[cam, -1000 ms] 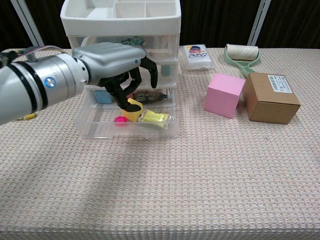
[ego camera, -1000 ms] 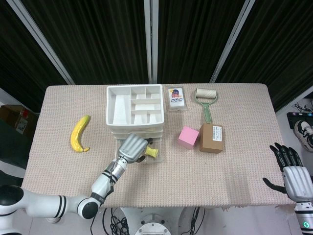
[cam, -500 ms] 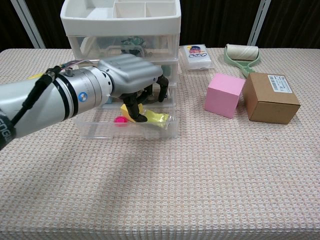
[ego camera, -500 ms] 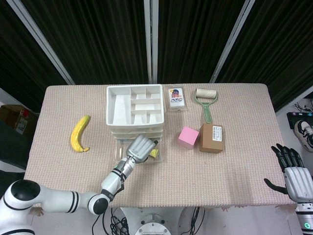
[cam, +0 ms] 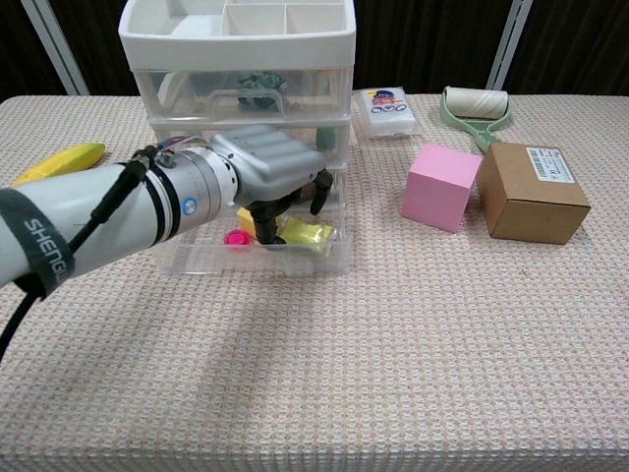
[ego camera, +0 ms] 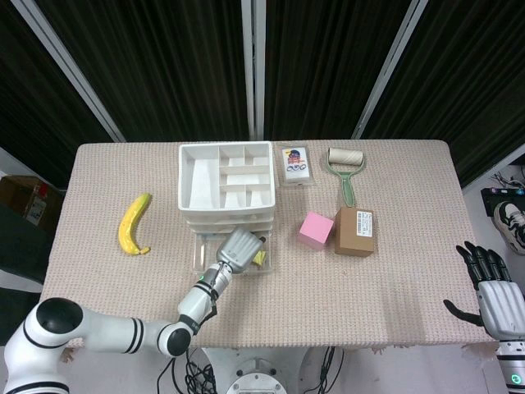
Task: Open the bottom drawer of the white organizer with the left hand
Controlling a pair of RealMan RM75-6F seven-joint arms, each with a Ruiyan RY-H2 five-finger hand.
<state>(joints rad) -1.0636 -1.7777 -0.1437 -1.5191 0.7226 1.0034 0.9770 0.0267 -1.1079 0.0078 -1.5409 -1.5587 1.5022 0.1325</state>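
The left hand [cam: 263, 175] sits at centre-left of the chest view, its silver back turned up and its dark fingers [cam: 267, 226] curled downward into the clear plastic bottom drawer [cam: 192, 254] of the white organizer [cam: 236, 44]; whether the fingertips press on the drawer's front wall or on the small things inside cannot be told, and nothing is plainly held. That drawer stands pulled out toward the lower edge of the frame, well clear of the two drawers above it, and holds a yellow packet [cam: 307, 232] and a small pink piece [cam: 235, 237]. The grey forearm bears the letters "SHENGU", running off the left edge. In the head view the right hand [ego camera: 495, 294] hangs at the lower right corner, off the table's edge, fingers spread and holding nothing. The beige woven table [cam: 393, 354] has broad bare cloth across the whole lower half of the chest view. Right of the organizer lie a flat packet with a blue and red printed label [cam: 388, 108], too small to read, a pink cube [cam: 440, 186] beside a brown cardboard box [cam: 534, 191] with a white sticker whose print is illegible, and a green-handled lint roller [cam: 476, 110] at upper right. A yellow banana [ego camera: 133, 224] lies at the left in the head view, apart from the organizer.
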